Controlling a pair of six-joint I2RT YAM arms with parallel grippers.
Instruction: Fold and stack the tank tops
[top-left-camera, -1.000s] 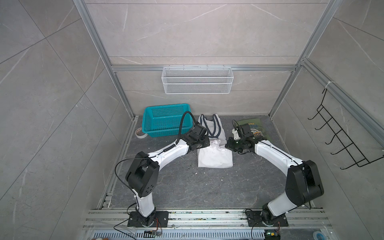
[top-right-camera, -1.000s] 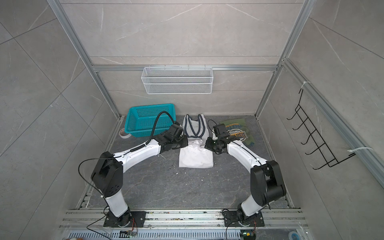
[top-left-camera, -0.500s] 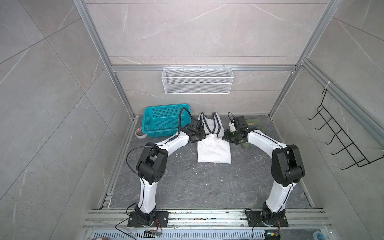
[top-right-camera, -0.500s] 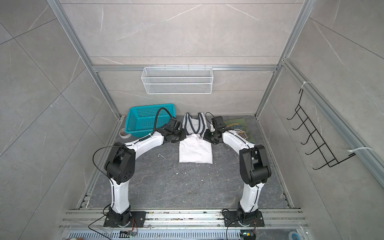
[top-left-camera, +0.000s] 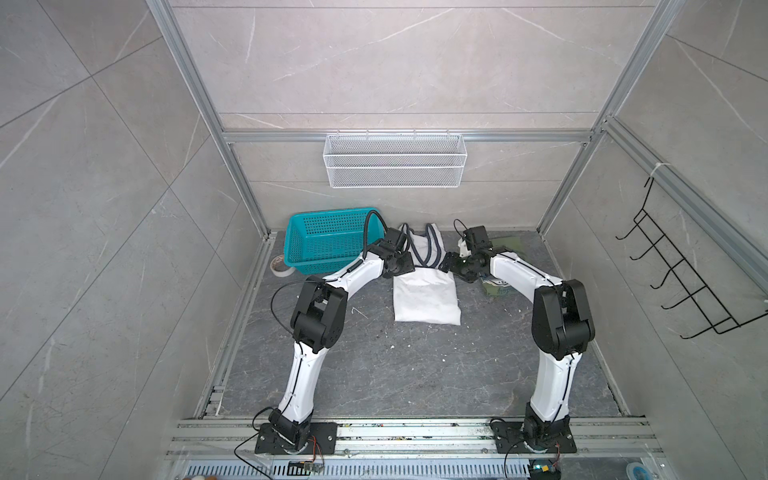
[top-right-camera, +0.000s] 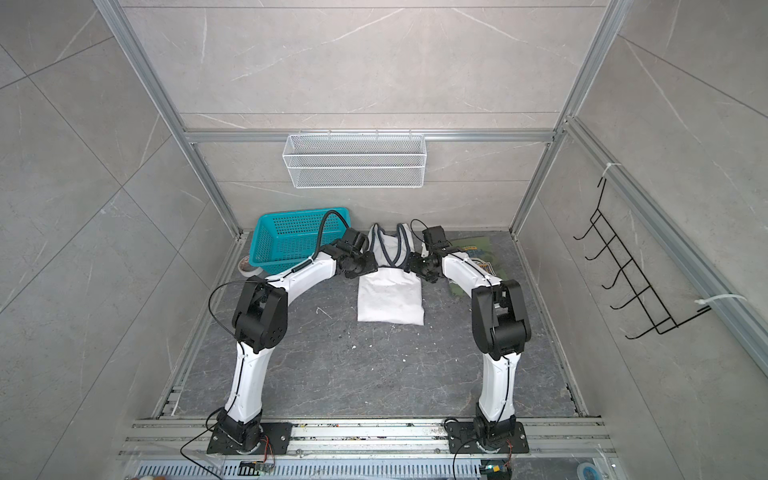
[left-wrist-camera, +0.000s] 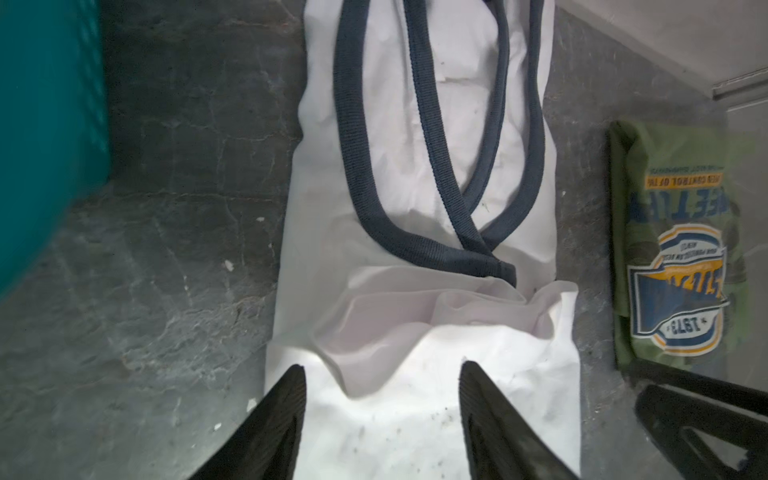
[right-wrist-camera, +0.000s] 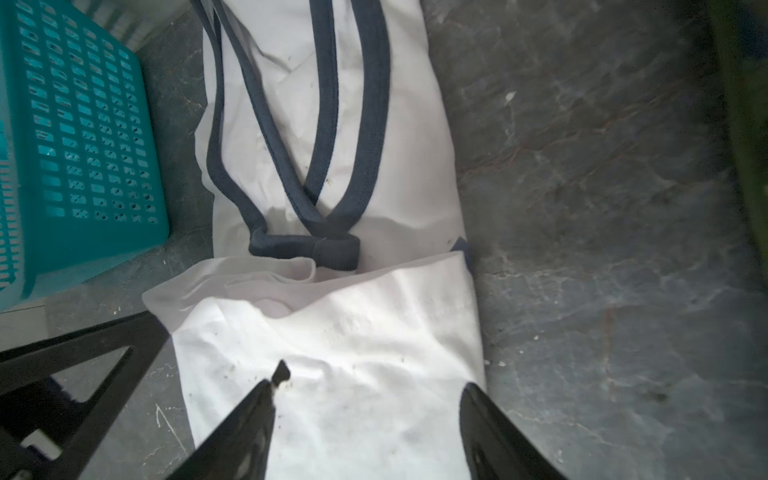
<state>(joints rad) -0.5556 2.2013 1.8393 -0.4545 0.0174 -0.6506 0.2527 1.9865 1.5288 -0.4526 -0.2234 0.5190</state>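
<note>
**Both pincers spread over the folded white top; front of counter open**

The white tank top (top-left-camera: 426, 299) lies at the middle back of the counter (top-left-camera: 415, 374), its navy-trimmed straps (left-wrist-camera: 436, 187) reaching toward the back wall. Its lower part is doubled over the body. The near edge is a straight fold, and the loose far edge is rumpled across the cloth just short of where the trims cross.

The left pincer (left-wrist-camera: 382, 365) hangs over the left end of that doubled layer, jaws wide apart and holding nothing. The right pincer (right-wrist-camera: 374, 378) does the same at the right end, jaws apart and empty.

The olive green tank top (left-wrist-camera: 681, 249) lies folded to the right of the white one, chest print up. A strip of bare counter separates them, and in both top views the right arm hides part of it.

A teal basket (top-left-camera: 328, 241) stands left of the white top, with a narrow lane of counter between. A roll of tape (top-left-camera: 282, 266) sits at the basket's left corner, by the side rail.

From the white top's near edge to the arm bases the counter is open.
</note>
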